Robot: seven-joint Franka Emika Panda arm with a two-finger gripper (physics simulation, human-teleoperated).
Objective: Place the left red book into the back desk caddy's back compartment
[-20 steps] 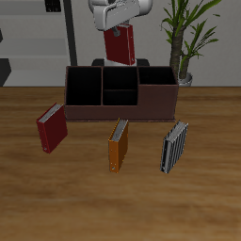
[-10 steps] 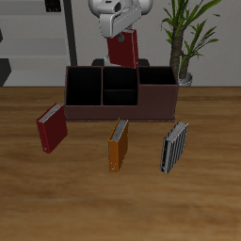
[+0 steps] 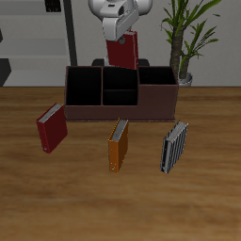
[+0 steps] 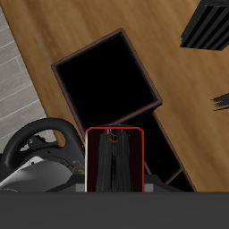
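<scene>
Gripper (image 3: 119, 28) clamped on the top edge of the left red book (image 3: 121, 49), which hangs upright in the air, clear of and above the back desk caddy (image 3: 120, 91), roughly over the back compartment (image 3: 120, 75) at 12 o'clock from the caddy's centre; in the wrist view the book (image 4: 114, 159) shows end-on over the caddy's dark bays (image 4: 107, 80). On the table (image 3: 120, 198), nearer the front edge: darker red book (image 3: 52, 127) at 8 o'clock from the caddy, orange book (image 3: 119, 144) at 6 o'clock, striped grey book (image 3: 173, 147) at 4 o'clock, all well apart. A potted plant (image 3: 186, 38) stands at 2 o'clock beyond the caddy.
</scene>
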